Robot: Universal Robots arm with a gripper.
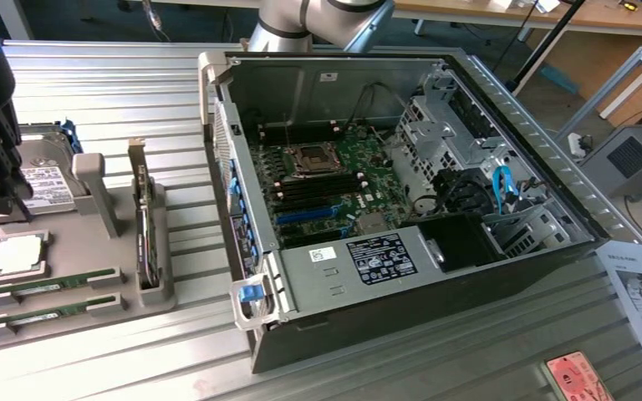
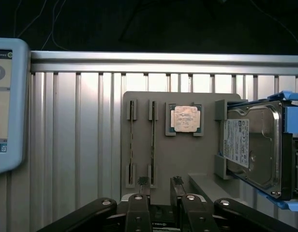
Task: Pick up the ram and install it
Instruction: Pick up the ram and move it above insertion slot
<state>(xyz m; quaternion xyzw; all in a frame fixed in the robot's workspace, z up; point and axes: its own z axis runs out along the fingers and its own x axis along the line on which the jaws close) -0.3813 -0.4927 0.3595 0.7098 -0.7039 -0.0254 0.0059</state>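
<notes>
Wrist view showed the gripper [image 2: 160,186] with its fingers apart and nothing between them, hanging above the grey tray [image 2: 187,159]. The ram [image 2: 153,142] stood on its long edge in the end slots of this tray, I judge so that the fingers could take its thin faces from above. A second stick [image 2: 132,142] stood just beside it. In the exterior view the tray lay at about eight o'clock from the open computer case [image 1: 410,326]. The case lay on its side, probably to give access to the motherboard [image 1: 321,180]. Everything rested on a ribbed metal table [image 1: 109,83]; a wooden desk [image 1: 588,17] stood at one o'clock.
</notes>
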